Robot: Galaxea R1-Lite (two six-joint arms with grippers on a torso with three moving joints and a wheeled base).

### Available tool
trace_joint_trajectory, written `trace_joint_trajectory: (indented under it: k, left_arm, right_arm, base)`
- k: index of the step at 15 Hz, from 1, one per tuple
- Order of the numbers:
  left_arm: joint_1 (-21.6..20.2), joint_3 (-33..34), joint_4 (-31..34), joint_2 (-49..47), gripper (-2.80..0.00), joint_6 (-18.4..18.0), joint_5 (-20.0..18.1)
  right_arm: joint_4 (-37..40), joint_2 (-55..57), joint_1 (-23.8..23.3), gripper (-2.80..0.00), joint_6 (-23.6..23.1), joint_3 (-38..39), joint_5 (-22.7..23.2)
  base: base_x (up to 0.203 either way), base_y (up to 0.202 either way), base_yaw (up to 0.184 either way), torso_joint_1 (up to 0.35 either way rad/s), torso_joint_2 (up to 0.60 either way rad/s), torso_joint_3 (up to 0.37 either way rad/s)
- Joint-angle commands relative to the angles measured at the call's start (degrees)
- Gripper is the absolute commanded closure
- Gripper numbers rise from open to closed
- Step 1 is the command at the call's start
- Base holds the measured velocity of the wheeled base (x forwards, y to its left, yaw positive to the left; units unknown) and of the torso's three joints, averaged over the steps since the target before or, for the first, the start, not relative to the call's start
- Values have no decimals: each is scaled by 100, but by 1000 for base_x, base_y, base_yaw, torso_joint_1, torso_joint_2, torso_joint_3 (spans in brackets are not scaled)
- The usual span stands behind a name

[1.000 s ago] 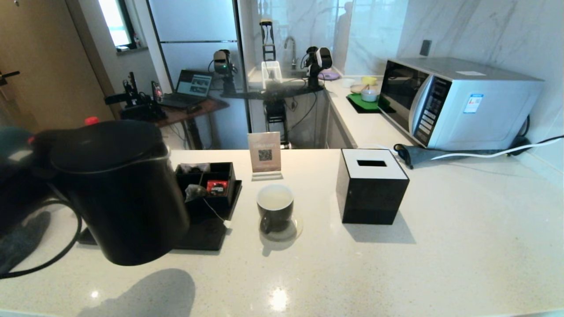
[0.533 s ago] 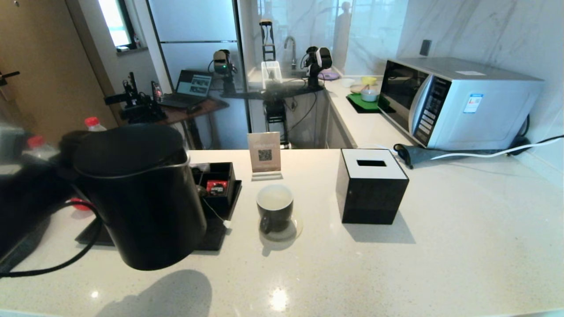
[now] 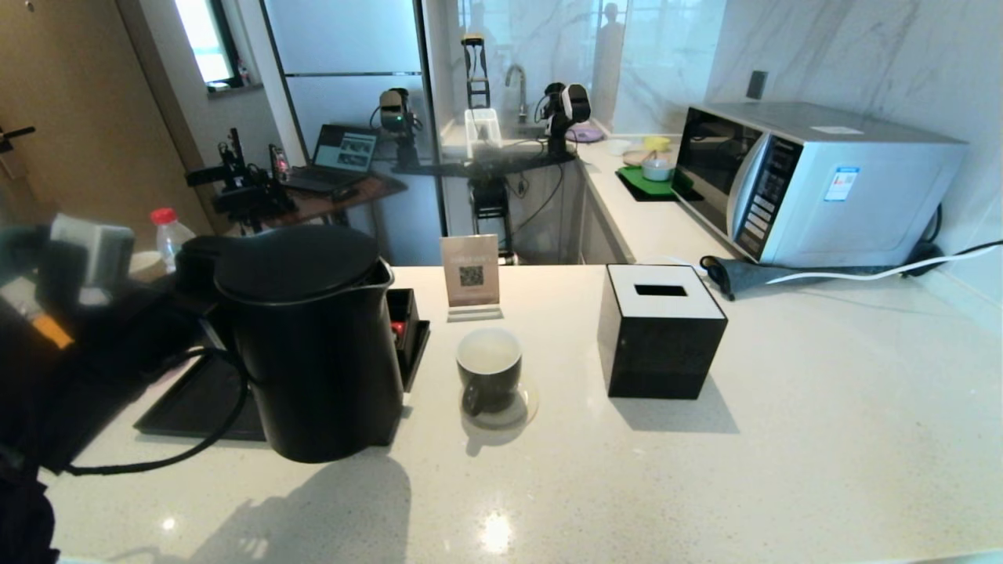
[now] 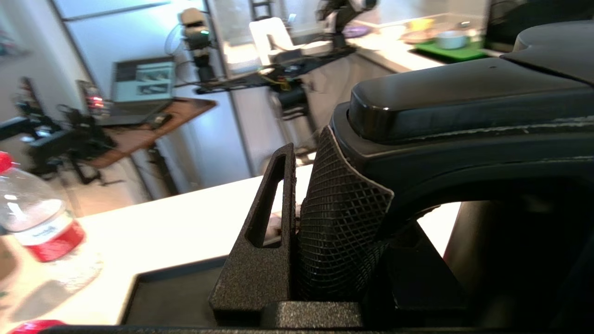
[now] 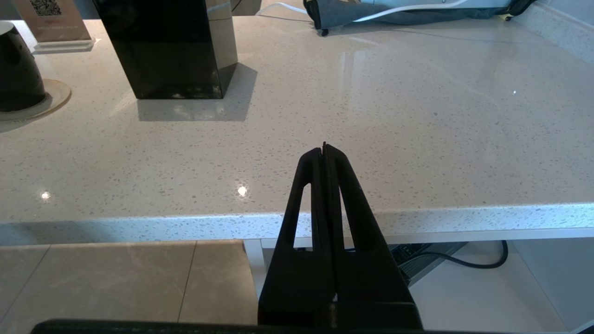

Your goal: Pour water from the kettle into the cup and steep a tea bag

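- Far left in the head view: clear bottle (image 3: 168, 239) with a red cap, standing on the tabletop (image 3: 783, 439) behind the left arm.
- Left gripper (image 4: 297, 204) clamped on the looped handle of the kettle (image 3: 309, 345); fingers (image 4: 341, 232) pressed against both sides of the handle's textured grip in the left wrist view.
- Kettle carried upright, black body and flat lid, spout turned toward the cup; lower body overlapping the black tray (image 3: 196, 399) in the head view, shadow cast on the tabletop in front. Cannot tell whether the base touches anything.
- Black cord (image 3: 157, 462) looping from the left arm side across the tray's front edge.
- Black organiser box (image 3: 407, 329) just behind the kettle on the tray, mostly hidden; a sliver of red showing inside. Tea bag not visible.
- QR-code card (image 3: 470, 274) in a clear stand, behind the cup.
- Cup (image 3: 489, 376) just right of the kettle, apart from it, on a round coaster (image 3: 525, 411); dark outside, pale inside, handle turned toward the front. Contents hard to make out.
- Black tissue box (image 3: 662, 333) with a white slotted top, right of the cup, near but apart.
- Microwave (image 3: 815, 184) at the back right, grey cloth (image 3: 733, 274) and white cable in front of it.
- Right gripper (image 5: 325, 153) out of the head view, parked at the tabletop's front edge in its wrist view, fingers (image 5: 345, 185) pressed together on nothing.
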State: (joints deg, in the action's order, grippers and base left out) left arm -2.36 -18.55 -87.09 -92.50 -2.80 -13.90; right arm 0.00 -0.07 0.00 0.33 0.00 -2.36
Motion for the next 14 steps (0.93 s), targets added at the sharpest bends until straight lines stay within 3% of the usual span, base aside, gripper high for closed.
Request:
trace_joint_trajectory:
  k: [1,7,14]
  left_arm:
    - [108,-200,114,-107,0,-184,131]
    - [639,-625,991,48,0,-542,856]
    - [906,-775,2008,472,0,-896,1286]
  right_arm:
    - [0,7,0,0,2,0,-1]
    - [0,7,0,0,2,0,-1]
    - [0,7,0,0,2,0,-1]
  base:
    - [0,0,0,0,0,0]
    - [0,0,0,0,0,0]
    - [0,0,0,0,0,0]
